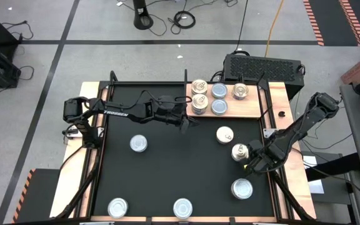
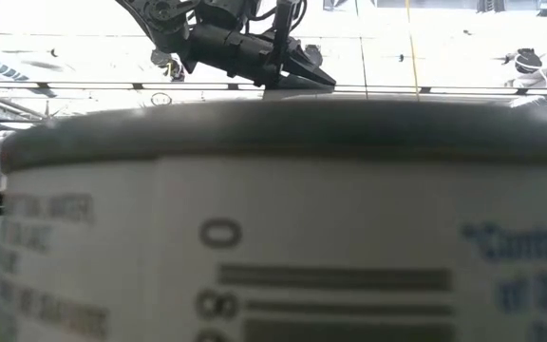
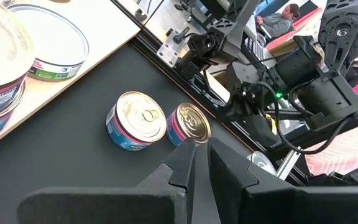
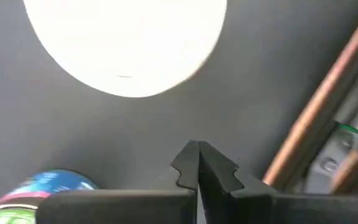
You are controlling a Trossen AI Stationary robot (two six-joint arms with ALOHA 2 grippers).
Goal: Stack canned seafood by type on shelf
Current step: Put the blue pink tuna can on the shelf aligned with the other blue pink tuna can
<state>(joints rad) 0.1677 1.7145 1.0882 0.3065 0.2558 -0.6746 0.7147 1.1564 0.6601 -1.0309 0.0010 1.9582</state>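
Cans [image 1: 224,134] lie beside the shelf [image 1: 255,107]; both grippers' jaws closed, empty.

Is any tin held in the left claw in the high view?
No: the left claw hangs shut and empty beside the shelf.

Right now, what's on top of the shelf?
Five cans sit on the shelf: three gold-topped, two pale-blue. One gold can seems stacked on another; any lower can is covered.
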